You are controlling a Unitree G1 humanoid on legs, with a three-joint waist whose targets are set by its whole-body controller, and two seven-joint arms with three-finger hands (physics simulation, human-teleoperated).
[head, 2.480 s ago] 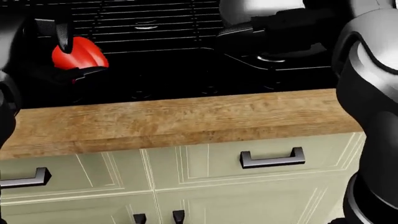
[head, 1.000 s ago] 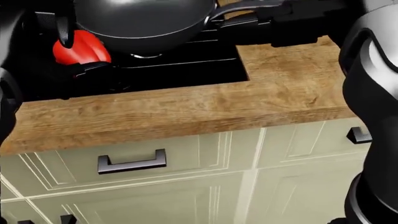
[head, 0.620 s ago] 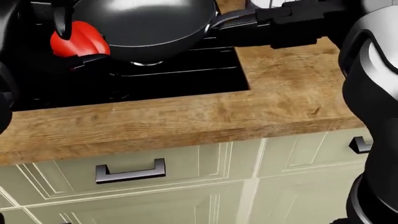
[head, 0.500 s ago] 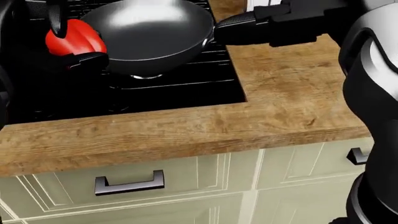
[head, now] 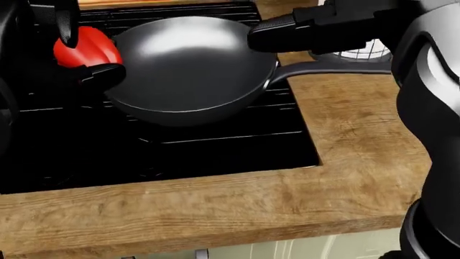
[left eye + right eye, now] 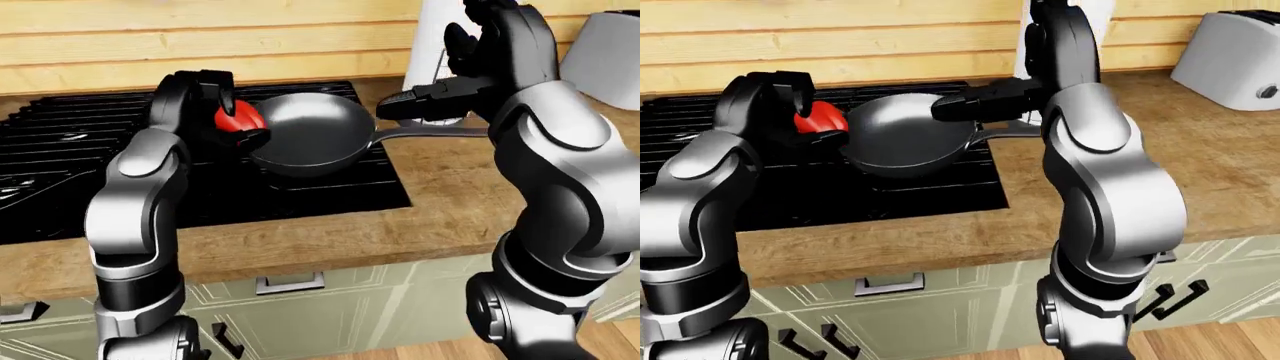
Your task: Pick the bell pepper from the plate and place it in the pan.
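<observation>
Bell pepper [image 5: 84, 47], red and glossy, sits in the grip of the left hand [image 5: 75, 46], whose dark fingers [image 5: 103, 74] wrap it from above and below. In the head view it hangs at about 10 o'clock, just beside the left rim of the pan [image 5: 190, 65] and not over its bowl; whether it touches the rim I cannot tell.

That pan is a dark grey, round-bottomed piece standing on the black stove [image 5: 165, 151], its bowl bare and shiny. Its handle [image 5: 327, 66] runs off toward 3 o'clock, out over the wooden counter [image 5: 359, 156].

At about 1 o'clock in the head view the right hand [image 5: 284, 32] reaches in above the handle, dark fingers pointing toward the pan's right rim. They lie extended and hold nothing, so this hand reads as open and empty.

From the right-eye view, a white toaster [image 6: 1230, 52] stands on the counter at 2 o'clock, well apart from the stove. A white cylinder [image 6: 432, 37] stands at about 1 o'clock in the left-eye view, partly hidden by the right arm; what it is I cannot tell. Pale green cabinet fronts [image 6: 940, 315] with dark handles run below the counter edge, and a plank wall [image 6: 200, 37] closes the top of both eye views.
</observation>
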